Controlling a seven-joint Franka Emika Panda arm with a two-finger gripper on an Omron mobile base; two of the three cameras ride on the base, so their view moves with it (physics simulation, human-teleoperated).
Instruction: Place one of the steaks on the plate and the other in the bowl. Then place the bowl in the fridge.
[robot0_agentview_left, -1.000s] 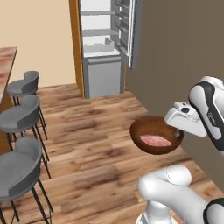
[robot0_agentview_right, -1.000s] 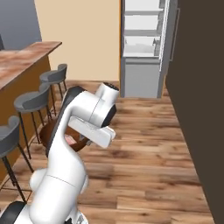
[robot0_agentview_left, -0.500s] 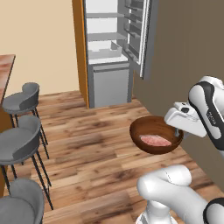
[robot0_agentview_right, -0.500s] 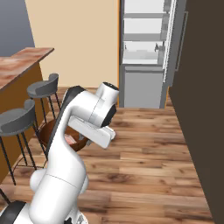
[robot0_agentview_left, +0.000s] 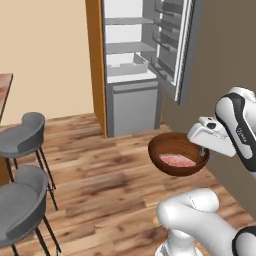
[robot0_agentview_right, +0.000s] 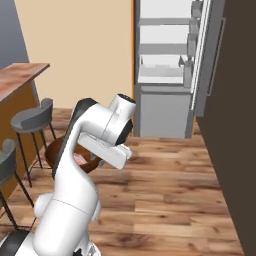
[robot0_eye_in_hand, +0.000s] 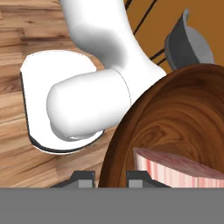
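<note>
The dark brown bowl (robot0_agentview_left: 177, 154) hangs in the air over the wooden floor, with a pale pink steak (robot0_agentview_left: 176, 160) lying flat inside it. My gripper (robot0_agentview_left: 202, 151) is shut on the bowl's right rim. In the hand view the bowl (robot0_eye_in_hand: 183, 113) has its rim pinched between the two fingertips (robot0_eye_in_hand: 83, 176), and the steak (robot0_eye_in_hand: 175, 168) lies just past them. The fridge (robot0_agentview_left: 131, 75) stands ahead with its door swung open and pale shelves showing. In the right base view the fridge (robot0_agentview_right: 165, 75) is straight ahead and the bowl (robot0_agentview_right: 59, 152) peeks out behind my arm. The plate is out of view.
An orange cabinet panel (robot0_agentview_left: 95, 65) borders the fridge on its left. The open fridge door (robot0_agentview_left: 172, 45) juts out on the right beside a dark wall (robot0_agentview_left: 225, 60). Grey bar stools (robot0_agentview_left: 22, 135) and a wooden counter (robot0_agentview_right: 20, 80) stand to the left.
Both base views have shifted: the base has driven toward the fridge, which now looks larger and nearer. The bowl with the steak stays in the same grip.
</note>
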